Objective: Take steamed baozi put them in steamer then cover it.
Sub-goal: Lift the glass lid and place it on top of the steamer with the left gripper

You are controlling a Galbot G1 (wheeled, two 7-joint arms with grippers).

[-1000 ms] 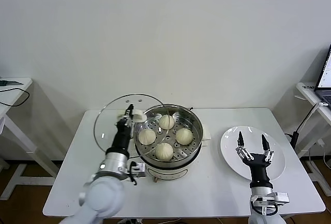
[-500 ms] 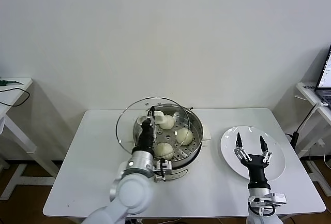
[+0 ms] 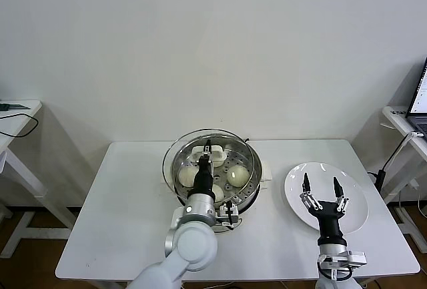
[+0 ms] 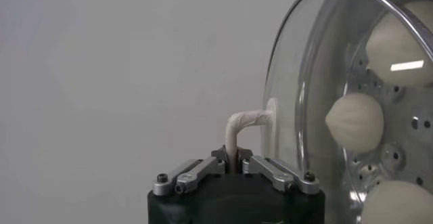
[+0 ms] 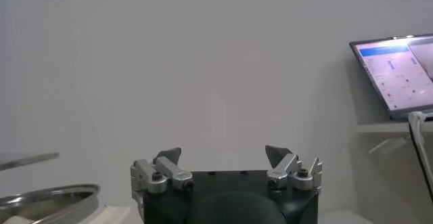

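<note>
The steamer [image 3: 248, 183], a shiny steel pot with a perforated tray, stands mid-table on a cream base. Several cream-white baozi [image 3: 237, 175] lie inside; they also show in the left wrist view [image 4: 354, 119]. My left gripper [image 3: 207, 147] is shut on the white handle [image 4: 245, 125] of the round glass lid [image 3: 179, 150] and holds the lid tilted just above the steamer, nearly centred over it. My right gripper [image 3: 319, 187] is open and empty, pointing up above the white plate [image 3: 353, 189]; it also shows in the right wrist view [image 5: 222, 155].
The white table [image 3: 127, 195] carries the steamer and the empty plate at the right. Side tables stand at the far left [image 3: 17, 112] and far right [image 3: 403, 122], the right one with a laptop [image 5: 399, 73] and cables.
My left gripper has carried the glass lid rightward from beside the steamer's left rim to over the pot. The right gripper has barely moved.
</note>
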